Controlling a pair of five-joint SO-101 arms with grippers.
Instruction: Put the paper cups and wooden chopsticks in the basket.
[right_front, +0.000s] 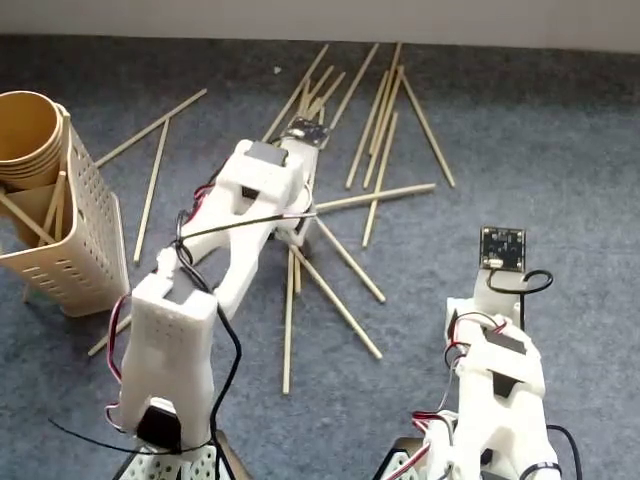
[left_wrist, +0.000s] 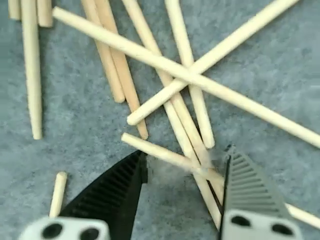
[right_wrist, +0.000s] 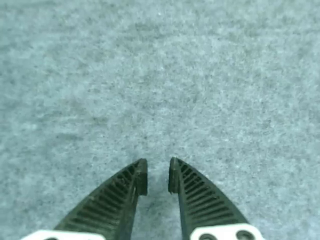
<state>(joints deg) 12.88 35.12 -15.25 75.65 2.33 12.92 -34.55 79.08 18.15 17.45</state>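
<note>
The basket (right_front: 75, 255) stands at the left edge of the table, and everything else lies to the right of it. The paper cups (right_front: 28, 135) are stacked inside the basket, at its far end, and a few chopsticks (right_front: 28, 222) lean in it next to them. Just beside the basket, two loose chopsticks (right_front: 152, 190) lie on the grey cloth (right_front: 560, 150).

Further right of the basket, the left arm (right_front: 230, 230) stretches over a pile of crossed chopsticks (right_front: 330, 290). The left gripper (left_wrist: 186, 152) hangs low over this pile with its fingers wide apart. One long chopstick (left_wrist: 160, 152) lies across the gap between them and passes under the grey finger (left_wrist: 247, 185). I cannot tell whether they touch.

More chopsticks (right_front: 385, 120) are spread like a fan beyond that arm.

The right gripper (right_wrist: 157, 162) is farthest from the basket, over bare grey cloth. Only a narrow gap separates its fingers, and nothing is between them.
</note>
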